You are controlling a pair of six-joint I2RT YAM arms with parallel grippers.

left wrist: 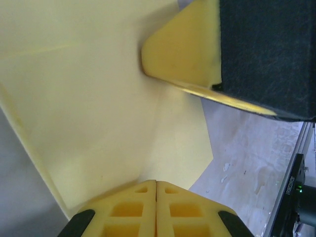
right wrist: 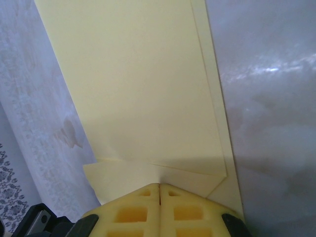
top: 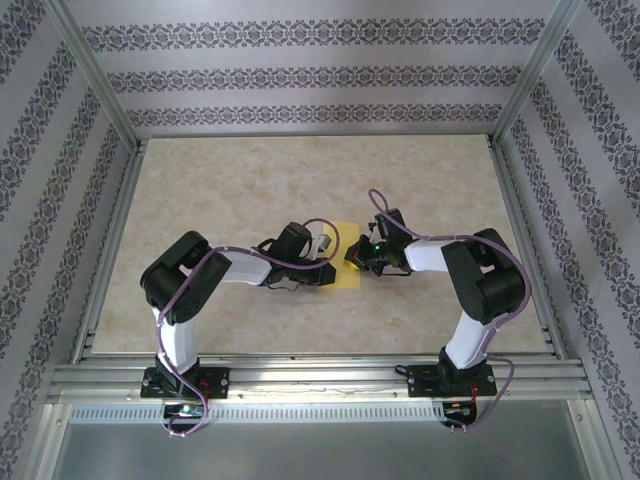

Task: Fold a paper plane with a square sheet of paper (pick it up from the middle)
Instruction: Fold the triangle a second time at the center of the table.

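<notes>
The square sheet of paper (top: 347, 233), plain yellow and partly folded, lies at mid table between both grippers. My left gripper (top: 332, 264) comes at it from the left. In the left wrist view it (left wrist: 156, 183) is shut, with a crease in the sheet (left wrist: 89, 108) running straight into the seam of its jaws. The sheet bends up to the left of that crease. My right gripper (top: 357, 258) is shut too, its tips (right wrist: 159, 186) resting on the lower layer of the sheet (right wrist: 138, 89) beside a small wrinkle. One right finger (left wrist: 182, 49) presses on the paper across from my left.
The beige marbled tabletop (top: 250, 190) lies open around the paper. Metal frame rails (top: 310, 372) run along the near edge and sides, with patterned walls beyond them.
</notes>
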